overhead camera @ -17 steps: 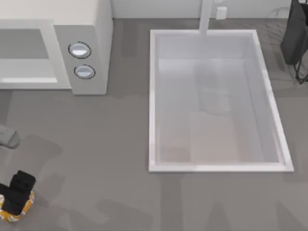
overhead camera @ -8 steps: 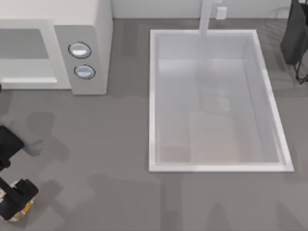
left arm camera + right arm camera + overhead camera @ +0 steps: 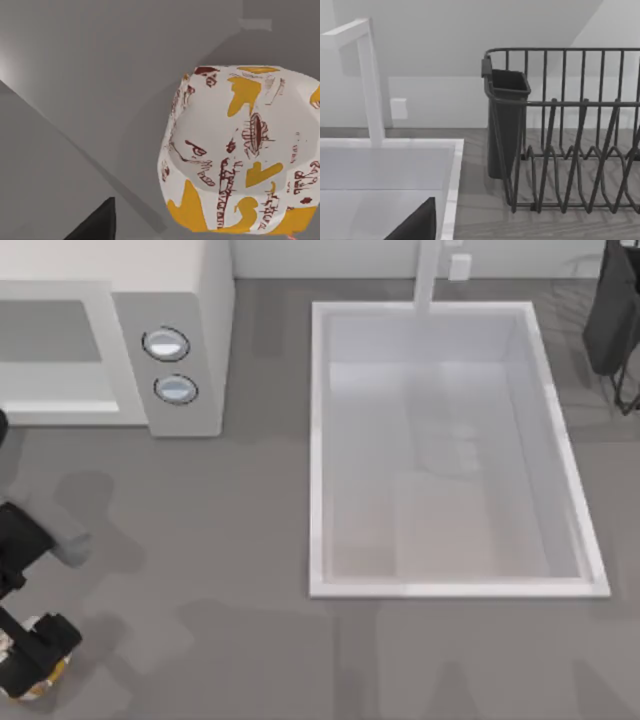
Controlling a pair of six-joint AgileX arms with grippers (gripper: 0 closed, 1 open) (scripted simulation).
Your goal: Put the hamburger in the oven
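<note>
Left gripper (image 3: 35, 655) down at near-left table corner, jaws open over hamburger (image 3: 240, 150). Oven (image 3: 190, 300) far left. Right gripper's jaws: can't tell.

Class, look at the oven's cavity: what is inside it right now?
The visible part of the oven cavity looks bare, with only its pale floor and back wall. Its left part runs off the top view. The hamburger sits outside, under the left gripper.
</note>
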